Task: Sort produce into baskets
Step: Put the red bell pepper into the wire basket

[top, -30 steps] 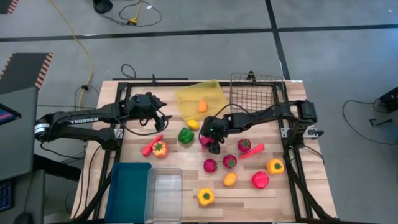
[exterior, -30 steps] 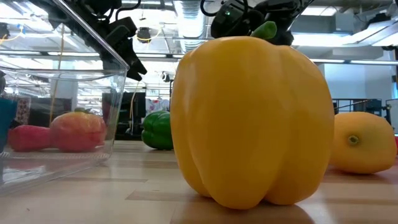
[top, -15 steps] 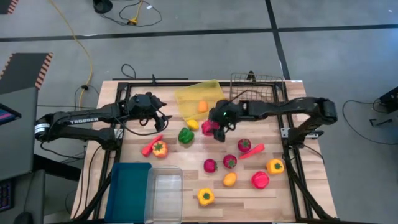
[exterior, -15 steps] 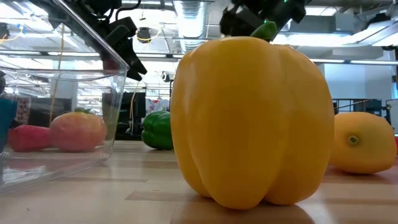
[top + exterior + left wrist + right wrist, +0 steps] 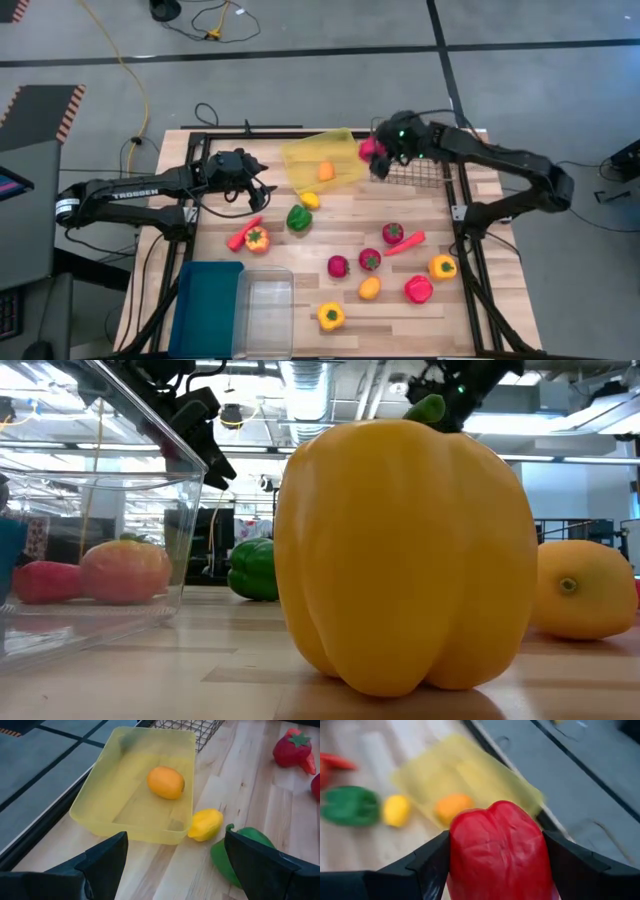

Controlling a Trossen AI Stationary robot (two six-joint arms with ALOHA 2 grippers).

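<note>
Your right gripper (image 5: 376, 158) jaws grasp a red plastic pepper (image 5: 370, 149) upper centre; left gripper (image 5: 262, 187) jaws released. One orange lemon (image 5: 325, 171) sits in the yellow translucent tray (image 5: 345, 142); most produce remains on the table (image 5: 300, 250).

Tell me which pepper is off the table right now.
The red pepper: it is clamped in the right gripper at the wire basket's edge, while the green, orange and yellow peppers lie on the table.

A large yellow pepper (image 5: 405, 555) fills the foreground, a lemon (image 5: 585, 588) right, a clear bin (image 5: 95, 550) left.
</note>
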